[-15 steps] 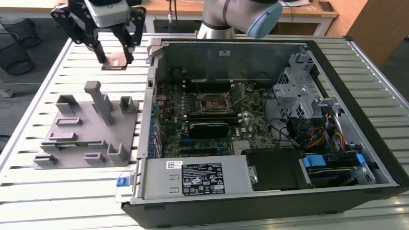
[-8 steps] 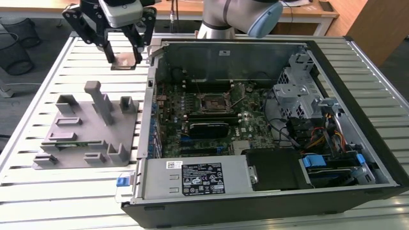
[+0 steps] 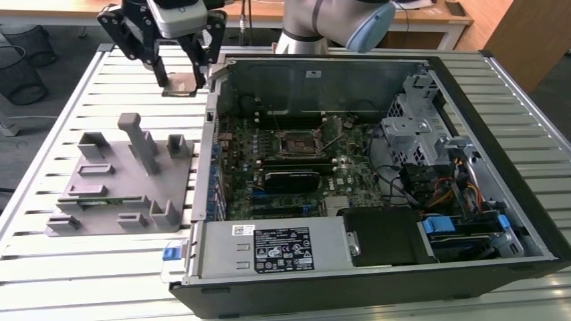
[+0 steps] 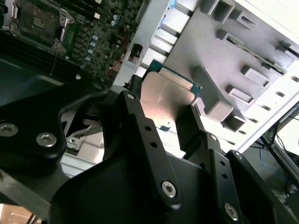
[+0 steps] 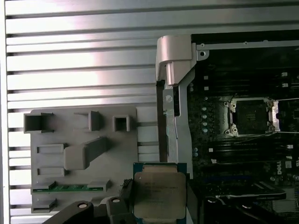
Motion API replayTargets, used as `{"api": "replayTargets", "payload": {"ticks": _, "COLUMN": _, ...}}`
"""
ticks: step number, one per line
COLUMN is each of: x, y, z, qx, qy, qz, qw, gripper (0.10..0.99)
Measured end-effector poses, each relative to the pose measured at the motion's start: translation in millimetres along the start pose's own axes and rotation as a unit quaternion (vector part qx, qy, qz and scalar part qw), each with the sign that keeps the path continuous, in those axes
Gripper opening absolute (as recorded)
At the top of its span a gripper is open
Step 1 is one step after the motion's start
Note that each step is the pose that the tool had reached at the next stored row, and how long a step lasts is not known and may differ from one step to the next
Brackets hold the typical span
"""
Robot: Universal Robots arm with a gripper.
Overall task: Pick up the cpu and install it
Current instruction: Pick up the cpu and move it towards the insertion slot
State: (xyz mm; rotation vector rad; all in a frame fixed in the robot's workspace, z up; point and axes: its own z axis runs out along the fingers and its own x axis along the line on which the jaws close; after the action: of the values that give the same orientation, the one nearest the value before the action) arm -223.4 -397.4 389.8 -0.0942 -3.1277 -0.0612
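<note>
The cpu (image 3: 181,86) is a flat square chip with a silvery top and a green rim. My gripper (image 3: 182,81) is shut on it, one black finger on each side, over the slatted table at the exterior view's far left, just outside the open computer case. In both wrist views the cpu (image 4: 166,95) (image 5: 159,186) sits level between the fingers (image 4: 135,116) (image 5: 127,190). The black motherboard socket (image 3: 299,142) (image 5: 251,115) (image 4: 39,21) with its metal frame lies inside the case, well apart from the gripper.
A grey plastic fixture block (image 3: 125,180) (image 5: 84,154) with posts and a green strip in a slot stands on the table (image 3: 53,120) to the left of the case. The case wall (image 3: 207,154) rises between fixture and motherboard. Drive cage and cables (image 3: 428,154) crowd the right.
</note>
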Motion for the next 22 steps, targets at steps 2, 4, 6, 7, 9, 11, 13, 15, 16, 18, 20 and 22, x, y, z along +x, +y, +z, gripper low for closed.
{"api": "replayTargets", "payload": {"ticks": 2, "x": -7.6, "y": 0.9, "z": 0.2, "qx": 0.0000, "qy": 0.0000, "qz": 0.000, "qw": 1.0000, "gripper": 0.541}}
{"api": "replayTargets", "payload": {"ticks": 4, "x": -16.5, "y": 2.0, "z": 0.3, "qx": 0.0001, "qy": 0.0000, "qz": 0.000, "qw": 1.0000, "gripper": 0.541}}
{"api": "replayTargets", "payload": {"ticks": 6, "x": -25.3, "y": 3.2, "z": 0.5, "qx": 0.0000, "qy": 0.0000, "qz": 0.000, "qw": 1.0000, "gripper": 0.541}}
{"api": "replayTargets", "payload": {"ticks": 7, "x": -29.8, "y": 3.9, "z": 0.6, "qx": 0.0000, "qy": 0.0000, "qz": 0.000, "qw": 1.0000, "gripper": 0.541}}
{"api": "replayTargets", "payload": {"ticks": 9, "x": -38.4, "y": 5.6, "z": 0.8, "qx": 0.0001, "qy": 0.0000, "qz": 0.000, "qw": 1.0000, "gripper": 0.541}}
{"api": "replayTargets", "payload": {"ticks": 11, "x": -46.7, "y": 7.9, "z": 1.2, "qx": 0.0000, "qy": -0.0001, "qz": 0.000, "qw": 1.0000, "gripper": 0.541}}
{"api": "replayTargets", "payload": {"ticks": 13, "x": -53.8, "y": 11.0, "z": 1.6, "qx": 0.0000, "qy": 0.0000, "qz": 0.000, "qw": 1.0000, "gripper": 0.541}}
{"api": "replayTargets", "payload": {"ticks": 15, "x": -59.8, "y": 15.0, "z": 1.9, "qx": 0.0001, "qy": 0.0000, "qz": 0.000, "qw": 1.0000, "gripper": 0.541}}
{"api": "replayTargets", "payload": {"ticks": 16, "x": -62.4, "y": 17.2, "z": 2.2, "qx": 0.0000, "qy": 0.0000, "qz": 0.000, "qw": 1.0000, "gripper": 0.541}}
{"api": "replayTargets", "payload": {"ticks": 18, "x": -67.2, "y": 21.9, "z": 2.6, "qx": 0.0000, "qy": 0.0000, "qz": 0.000, "qw": 1.0000, "gripper": 0.541}}
{"api": "replayTargets", "payload": {"ticks": 20, "x": -72.3, "y": 26.6, "z": 3.1, "qx": 0.0000, "qy": 0.0000, "qz": 0.000, "qw": 1.0000, "gripper": 0.541}}
{"api": "replayTargets", "payload": {"ticks": 22, "x": -77.6, "y": 30.8, "z": 3.5, "qx": 0.0000, "qy": 0.0000, "qz": 0.000, "qw": 1.0000, "gripper": 0.541}}
